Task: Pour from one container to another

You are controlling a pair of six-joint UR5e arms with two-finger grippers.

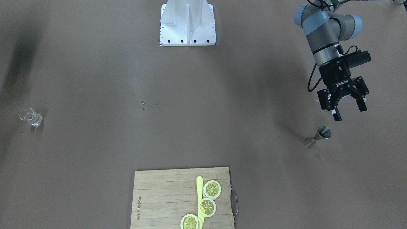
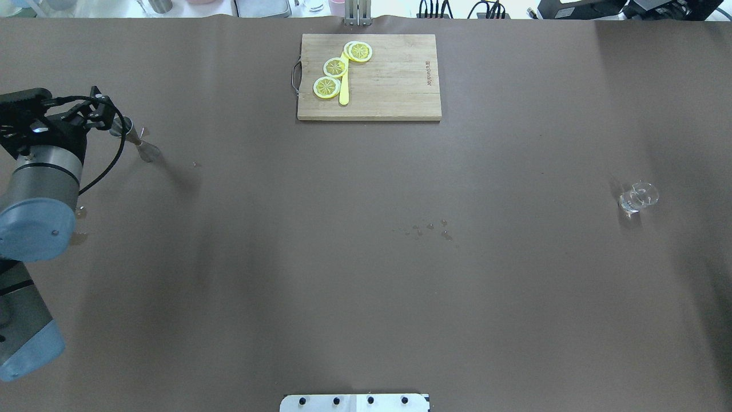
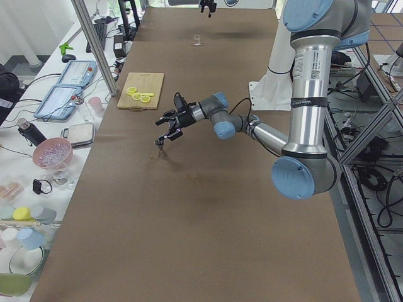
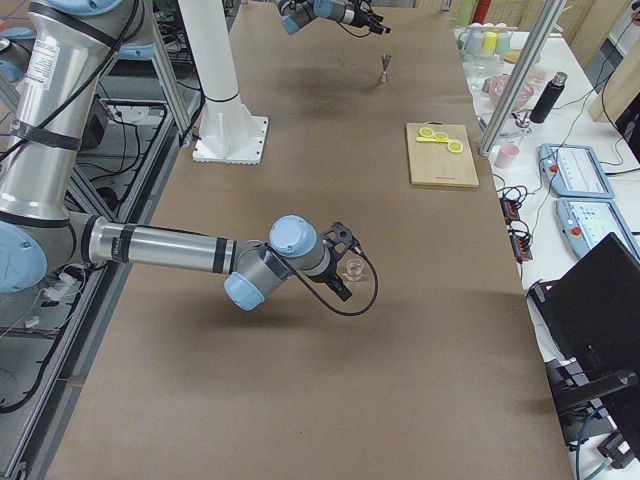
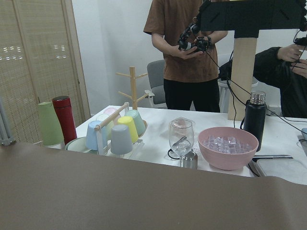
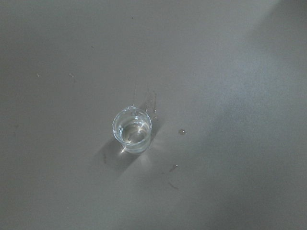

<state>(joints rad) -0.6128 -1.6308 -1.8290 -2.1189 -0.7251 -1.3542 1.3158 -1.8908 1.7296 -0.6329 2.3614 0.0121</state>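
A small steel jigger (image 1: 320,135) stands upright on the brown table, also seen in the overhead view as the jigger (image 2: 130,134). My left gripper (image 1: 349,112) hovers just above and behind it, open, with nothing between its fingers. At the other end of the table stands a small clear glass (image 1: 30,116), the glass (image 6: 132,129) holding some clear liquid. My right gripper (image 4: 340,268) hangs close beside the glass (image 4: 353,268); it is open.
A wooden cutting board (image 1: 159,197) with lemon slices (image 1: 211,189) and a yellow knife lies at the table's operator side. Water drops (image 1: 149,105) dot the middle. The white robot base (image 1: 187,24) stands opposite. People and a cluttered side table (image 5: 192,143) lie beyond the cutting board's side.
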